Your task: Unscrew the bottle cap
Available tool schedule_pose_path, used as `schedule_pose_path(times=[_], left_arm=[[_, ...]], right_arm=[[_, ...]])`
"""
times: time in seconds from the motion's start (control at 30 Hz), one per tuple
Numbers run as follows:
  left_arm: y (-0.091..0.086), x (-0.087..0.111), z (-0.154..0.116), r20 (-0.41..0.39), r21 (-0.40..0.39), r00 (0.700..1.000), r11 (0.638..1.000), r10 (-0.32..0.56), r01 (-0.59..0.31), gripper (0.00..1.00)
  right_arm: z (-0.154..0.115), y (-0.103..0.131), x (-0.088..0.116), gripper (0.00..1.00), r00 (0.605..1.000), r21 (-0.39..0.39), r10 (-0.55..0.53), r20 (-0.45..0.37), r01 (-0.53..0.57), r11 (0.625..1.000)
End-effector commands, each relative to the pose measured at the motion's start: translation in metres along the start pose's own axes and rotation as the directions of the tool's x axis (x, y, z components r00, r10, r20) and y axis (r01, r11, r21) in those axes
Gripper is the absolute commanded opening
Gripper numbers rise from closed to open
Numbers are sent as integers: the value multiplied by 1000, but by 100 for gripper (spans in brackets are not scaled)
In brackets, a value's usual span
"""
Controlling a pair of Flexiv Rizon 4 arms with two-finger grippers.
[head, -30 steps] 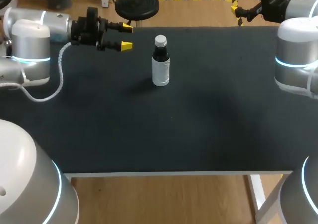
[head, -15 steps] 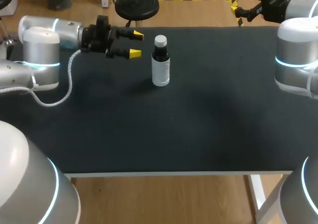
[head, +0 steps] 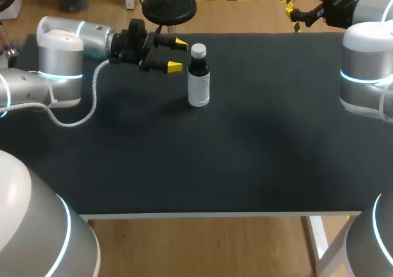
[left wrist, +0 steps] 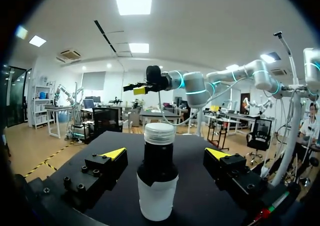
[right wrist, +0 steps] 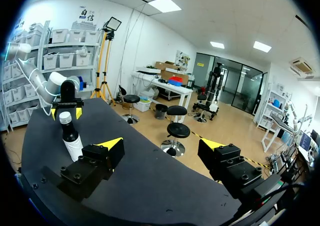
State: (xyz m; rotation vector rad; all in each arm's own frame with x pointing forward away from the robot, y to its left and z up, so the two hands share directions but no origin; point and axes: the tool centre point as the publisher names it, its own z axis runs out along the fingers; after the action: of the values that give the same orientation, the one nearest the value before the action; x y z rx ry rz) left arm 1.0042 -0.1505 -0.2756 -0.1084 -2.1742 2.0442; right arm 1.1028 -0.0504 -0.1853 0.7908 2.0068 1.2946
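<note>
A small dark bottle (head: pixel 198 80) with a white label and a pale cap (head: pixel 198 50) stands upright on the black table (head: pixel 245 154), toward the back. My left gripper (head: pixel 177 54) hangs open just left of the bottle, not touching. In the left wrist view the bottle (left wrist: pixel 158 178) stands just ahead of the left gripper (left wrist: pixel 167 153), in line with the gap between its spread yellow tips. My right gripper (head: pixel 303 3) is open, far off above the table's back right corner. From the right wrist view the bottle (right wrist: pixel 71 136) is off to the left of the right gripper (right wrist: pixel 162 145), with the left gripper (right wrist: pixel 66 109) behind it.
The black table carries only the bottle. A white cable (head: pixel 80 108) loops from my left arm over the table's left part. My right arm's joint (head: pixel 368 68) stands at the right edge.
My left arm has swung right toward the bottle, bringing its open gripper from well left of it to right beside it. The right arm and the bottle have stayed still.
</note>
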Motion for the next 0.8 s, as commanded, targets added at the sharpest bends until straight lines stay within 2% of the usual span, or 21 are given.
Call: schedule_pose_path(times=[0.03, 0.37, 0.8], left_arm=[[6, -5, 5, 1, 11, 1000, 1000, -2, 2, 100], [7, -5, 20, 29, -44, 1000, 999, 5, -4, 100], [5, -10, 30, 35, -54, 999, 999, 9, -7, 100]], right_arm=[[0, 0, -1, 100, 1000, 0, 0, -2, 0, 1000], [0, 0, -1, 100, 1000, 0, 0, -2, 0, 1000], [0, 0, -1, 100, 1000, 0, 0, -2, 0, 1000]])
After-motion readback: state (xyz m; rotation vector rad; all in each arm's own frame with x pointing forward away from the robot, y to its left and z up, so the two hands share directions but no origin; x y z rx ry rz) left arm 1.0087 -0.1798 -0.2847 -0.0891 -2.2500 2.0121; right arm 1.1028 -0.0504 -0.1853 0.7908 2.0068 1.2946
